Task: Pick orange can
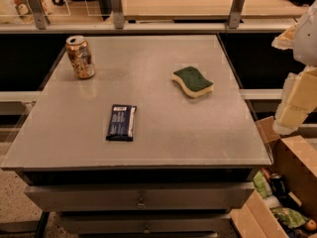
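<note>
The orange can (80, 57) stands upright near the far left corner of the grey table (163, 148). It has an orange-gold mottled body and a silver top with a pull tab. My gripper (295, 100) hangs at the right edge of the view, beyond the table's right side and above a cardboard box. It is far to the right of the can and holds nothing that I can see.
A green and yellow sponge (192, 81) lies right of centre on the table. A dark blue snack bar (121, 122) lies in the middle front. An open cardboard box (292, 167) at lower right holds a dark can (278, 185) and other items. A glass-railed counter (173, 4) runs behind.
</note>
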Controlling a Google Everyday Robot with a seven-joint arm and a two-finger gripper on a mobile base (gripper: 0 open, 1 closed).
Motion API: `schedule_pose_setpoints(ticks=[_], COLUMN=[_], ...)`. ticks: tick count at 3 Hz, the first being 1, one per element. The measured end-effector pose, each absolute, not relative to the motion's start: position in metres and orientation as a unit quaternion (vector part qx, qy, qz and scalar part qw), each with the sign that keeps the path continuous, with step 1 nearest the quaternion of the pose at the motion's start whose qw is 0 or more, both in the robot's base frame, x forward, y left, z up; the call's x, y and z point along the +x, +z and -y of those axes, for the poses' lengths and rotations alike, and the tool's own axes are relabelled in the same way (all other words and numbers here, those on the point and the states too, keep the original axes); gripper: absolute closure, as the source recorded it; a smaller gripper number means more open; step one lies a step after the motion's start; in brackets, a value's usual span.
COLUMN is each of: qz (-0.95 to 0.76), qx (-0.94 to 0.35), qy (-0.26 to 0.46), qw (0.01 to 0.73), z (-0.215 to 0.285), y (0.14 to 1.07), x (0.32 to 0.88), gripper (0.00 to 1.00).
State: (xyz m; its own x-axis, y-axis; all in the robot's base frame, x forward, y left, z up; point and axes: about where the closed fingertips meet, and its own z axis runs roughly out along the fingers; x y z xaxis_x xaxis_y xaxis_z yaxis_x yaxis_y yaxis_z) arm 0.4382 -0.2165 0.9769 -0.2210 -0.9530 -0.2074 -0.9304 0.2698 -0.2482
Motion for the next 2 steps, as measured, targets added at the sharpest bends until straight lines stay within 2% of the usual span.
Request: schedule_pose_setpoints(ticks=[2], qz=[-0.775], qx=[-0.602], qy=[-0.030], qw=[0.188], z=[0.206], y=[0.977], x=[0.451], gripper=[0.00])
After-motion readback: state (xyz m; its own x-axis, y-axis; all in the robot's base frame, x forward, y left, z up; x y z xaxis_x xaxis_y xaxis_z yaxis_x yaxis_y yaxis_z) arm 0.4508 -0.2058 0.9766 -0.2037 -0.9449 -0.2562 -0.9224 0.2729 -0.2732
